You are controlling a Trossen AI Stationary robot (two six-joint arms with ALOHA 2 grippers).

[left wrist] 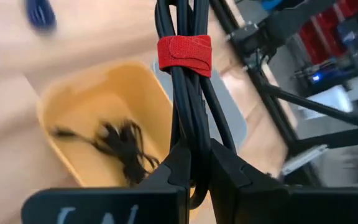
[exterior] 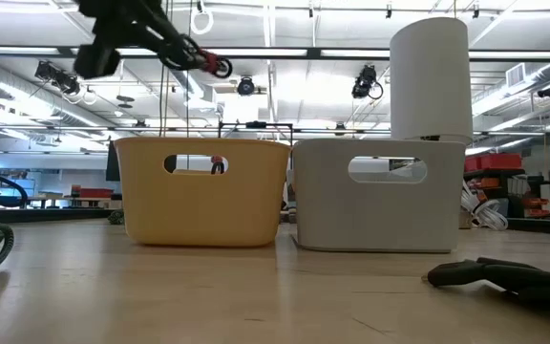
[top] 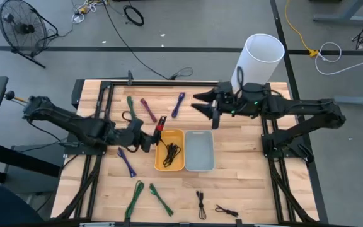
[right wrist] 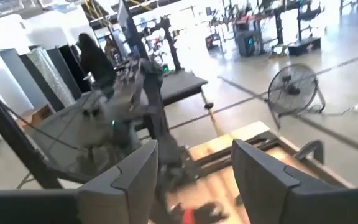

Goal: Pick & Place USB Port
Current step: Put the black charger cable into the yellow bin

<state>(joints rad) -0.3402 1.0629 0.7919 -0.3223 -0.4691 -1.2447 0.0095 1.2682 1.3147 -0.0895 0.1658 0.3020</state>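
Left gripper is holding a black cable bundle with a red strap, fingers clamped on its lower end. The bundle's long axis is running outward from the fingers toward the yellow bin, which is sitting just beside them near the worktop centre. Right gripper is hovering over the far edge, fingers spread, empty. The bundle's connector ends are cut off.
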